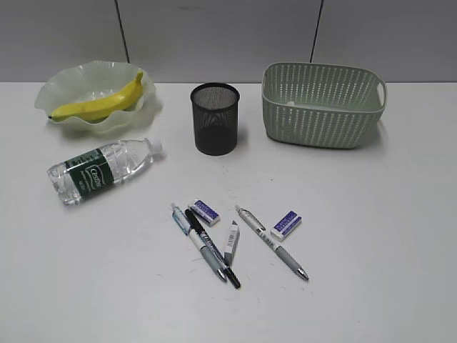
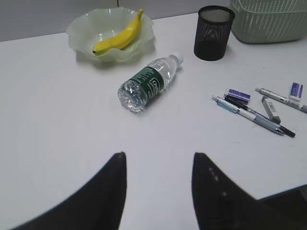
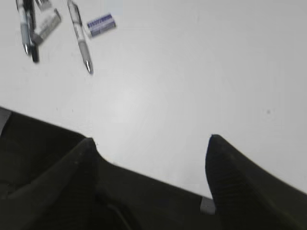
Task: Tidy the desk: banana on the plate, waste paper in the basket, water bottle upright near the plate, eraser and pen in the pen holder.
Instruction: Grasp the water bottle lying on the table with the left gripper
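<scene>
Large plain white flat desk [image 1: 400,236] fills the exterior view. Upper left of frame: pale green translucent plate w/ wavy ruffled rim [image 1: 57,87], smooth bright yellow banana [image 1: 100,104] lying inside it, dark tip toward the left. Just below the plate, small clear plastic water bottle w/ white cap and dark green label [image 1: 100,170] lies on its side, cap pointing up-right, near the plate but apart from it. Top centre: black metal mesh cylindrical pen holder [image 1: 215,118], upright; can't tell if anything is inside. Upper right: sage green perforated plastic basket [image 1: 323,104], upright; something whitish shows through the slots, too unclear to name.

Lower centre of frame: two pens [image 1: 203,243] lying side by side, touching or nearly so, tips toward lower right. A white eraser w/ purple sleeve [image 1: 204,211] sits just beside their upper ends, a grey-white eraser [image 1: 231,241] just right of them. Further right, a silver-grey pen [image 1: 271,241], and a second purple-sleeved eraser [image 1: 286,224] just beside it, apart.

Left gripper [image 2: 159,160]: bottom of left wrist view, jaws parted, nothing between, over bare desk, bottle ahead of it. Right gripper [image 3: 151,143]: bottom of right wrist view, jaws spread wide, holding nothing, pens and eraser at upper left of that frame.
</scene>
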{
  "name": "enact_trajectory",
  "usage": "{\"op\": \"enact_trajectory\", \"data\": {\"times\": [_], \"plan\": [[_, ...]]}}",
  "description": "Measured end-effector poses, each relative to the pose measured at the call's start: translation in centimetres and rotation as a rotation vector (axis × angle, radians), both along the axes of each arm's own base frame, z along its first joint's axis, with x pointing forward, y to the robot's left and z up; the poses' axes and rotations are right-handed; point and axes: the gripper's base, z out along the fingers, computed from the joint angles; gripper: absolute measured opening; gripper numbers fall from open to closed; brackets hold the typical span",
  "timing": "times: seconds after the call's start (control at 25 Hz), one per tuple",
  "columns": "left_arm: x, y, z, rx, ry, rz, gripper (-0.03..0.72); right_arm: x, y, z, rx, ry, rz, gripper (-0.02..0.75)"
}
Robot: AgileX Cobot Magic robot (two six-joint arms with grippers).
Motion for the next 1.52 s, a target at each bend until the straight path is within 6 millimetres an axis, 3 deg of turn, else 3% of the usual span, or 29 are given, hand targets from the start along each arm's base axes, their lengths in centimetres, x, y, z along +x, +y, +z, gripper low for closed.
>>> {"op": "enact_trajectory", "data": {"times": [0.2, 0.32, 0.48, 0.6, 0.76, 0.96, 1.24, 1.4, 1.52], "plan": [[0.1, 0.0, 0.0, 0.000, 0.002, 0.000, 0.335, -3.9, -1.0, 0.5, 0.064, -0.249, 0.001, 0.533], [0.8, -0.2, 0.2, 0.005, 0.034, 0.000, 0.335, -4.2, -1.1, 0.3, 0.066, -0.271, -0.004, 0.523], [3.3, -0.7, 1.7, 0.016, 0.056, 0.002, 0.335, -4.0, -1.1, 0.3, 0.063, -0.259, -0.007, 0.519], [6.6, -1.4, 2.7, 0.040, 0.084, -0.002, 0.335, -4.0, -1.1, 0.3, 0.063, -0.260, -0.007, 0.519], [12.6, -2.8, 2.8, 0.115, 0.188, -0.028, 0.369, -4.0, -1.1, 0.3, 0.064, -0.260, -0.008, 0.519], [21.2, -4.7, 1.3, 0.176, 0.353, -0.055, 0.490, -4.0, -1.1, 0.3, 0.065, -0.260, -0.008, 0.519], [31.1, -7.7, -1.3, 0.230, 0.484, -0.172, 0.510, -4.0, -1.1, 0.3, 0.064, -0.260, -0.008, 0.519], [35.0, -10.1, -2.7, 0.296, 0.538, -0.276, 0.510, -4.0, -1.1, 0.3, 0.064, -0.260, -0.009, 0.519], [36.8, -12.2, -4.2, 0.361, 0.601, -0.364, 0.510, -4.0, -1.1, 0.3, 0.064, -0.260, -0.009, 0.519]]}}
